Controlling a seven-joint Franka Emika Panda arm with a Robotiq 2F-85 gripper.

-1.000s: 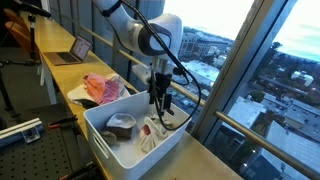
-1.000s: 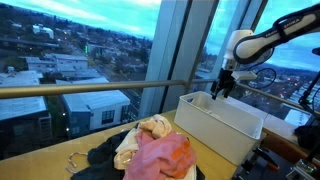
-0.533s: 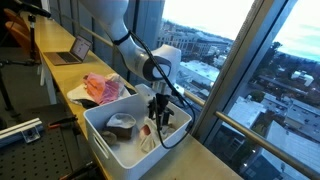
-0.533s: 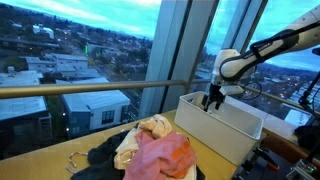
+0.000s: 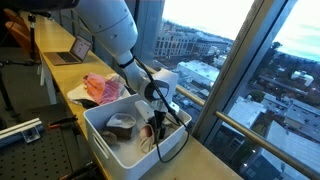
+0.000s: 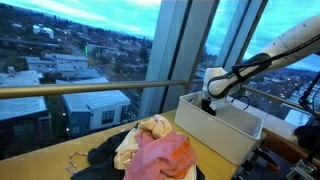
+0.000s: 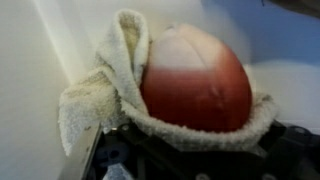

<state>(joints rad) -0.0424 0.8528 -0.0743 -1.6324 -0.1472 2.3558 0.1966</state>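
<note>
Red ball [image 7: 195, 85], base hidden by towel [image 7: 95, 105].

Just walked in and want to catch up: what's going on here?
The robot's tool is down inside the white bin, jaws open, close above a red-and-white rounded thing nestled in a cream towel. Nothing is gripped. A pile of clothes lies beside the bin.

Tool [image 5: 156, 127] lowered into white bin [image 5: 105, 147], now close over towel-wrapped red round object [image 7: 195, 80]
</note>
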